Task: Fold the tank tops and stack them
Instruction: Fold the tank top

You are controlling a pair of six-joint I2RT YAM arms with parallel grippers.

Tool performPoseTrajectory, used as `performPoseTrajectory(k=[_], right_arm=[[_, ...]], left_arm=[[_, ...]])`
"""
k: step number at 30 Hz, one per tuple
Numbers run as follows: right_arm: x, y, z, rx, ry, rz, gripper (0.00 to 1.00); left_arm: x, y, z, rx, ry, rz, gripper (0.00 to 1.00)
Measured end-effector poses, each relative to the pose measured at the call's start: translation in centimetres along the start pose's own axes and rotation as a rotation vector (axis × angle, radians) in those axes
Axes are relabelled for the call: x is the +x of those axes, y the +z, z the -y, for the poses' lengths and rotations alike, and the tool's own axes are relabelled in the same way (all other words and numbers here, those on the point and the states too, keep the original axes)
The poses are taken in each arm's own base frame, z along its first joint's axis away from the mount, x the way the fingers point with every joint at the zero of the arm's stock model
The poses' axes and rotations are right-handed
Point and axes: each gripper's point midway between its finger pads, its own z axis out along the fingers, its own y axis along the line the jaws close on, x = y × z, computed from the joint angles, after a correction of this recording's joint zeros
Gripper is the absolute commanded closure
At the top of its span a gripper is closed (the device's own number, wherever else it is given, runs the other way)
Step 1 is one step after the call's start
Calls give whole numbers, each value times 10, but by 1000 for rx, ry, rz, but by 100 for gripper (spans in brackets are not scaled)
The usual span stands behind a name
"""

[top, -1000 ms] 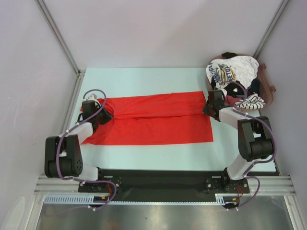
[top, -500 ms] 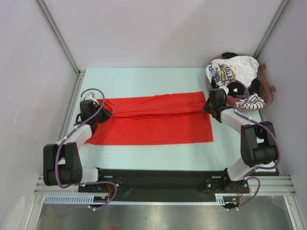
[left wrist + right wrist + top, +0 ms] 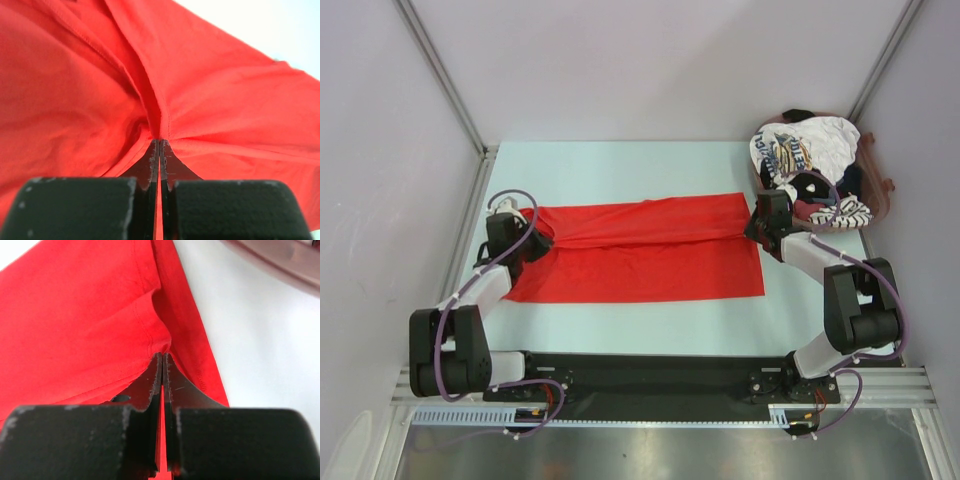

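The red tank top [image 3: 640,255] lies spread across the table, its far half lifted in a fold between both arms. My left gripper [image 3: 533,241] is shut on its left edge; in the left wrist view the gripper [image 3: 160,141] pinches bunched red cloth [image 3: 225,100]. My right gripper [image 3: 753,226] is shut on the right edge; in the right wrist view the gripper [image 3: 162,356] pinches the red hem [image 3: 90,315]. The white printed tank top [image 3: 800,148], the striped one [image 3: 840,212] and a dark one [image 3: 807,186] lie piled at the back right.
The pile sits in a brownish basket [image 3: 880,185] at the table's far right corner; its rim shows in the right wrist view [image 3: 280,260]. Pale table surface [image 3: 620,165] lies behind the red cloth. Grey walls enclose the table on three sides.
Both grippers have stayed nearly in place with the held red edges. The fold has barely shifted and the red cloth's far edge still sits about where it was.
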Motion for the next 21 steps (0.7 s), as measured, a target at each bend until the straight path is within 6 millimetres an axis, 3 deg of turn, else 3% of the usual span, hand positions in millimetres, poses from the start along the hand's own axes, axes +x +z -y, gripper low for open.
performPoseTrajectory(k=[21], right_arm=[[33,-10,19,41,14,-17,100]], left_arm=[[32,-10,-28,-91,-27,-27,100]])
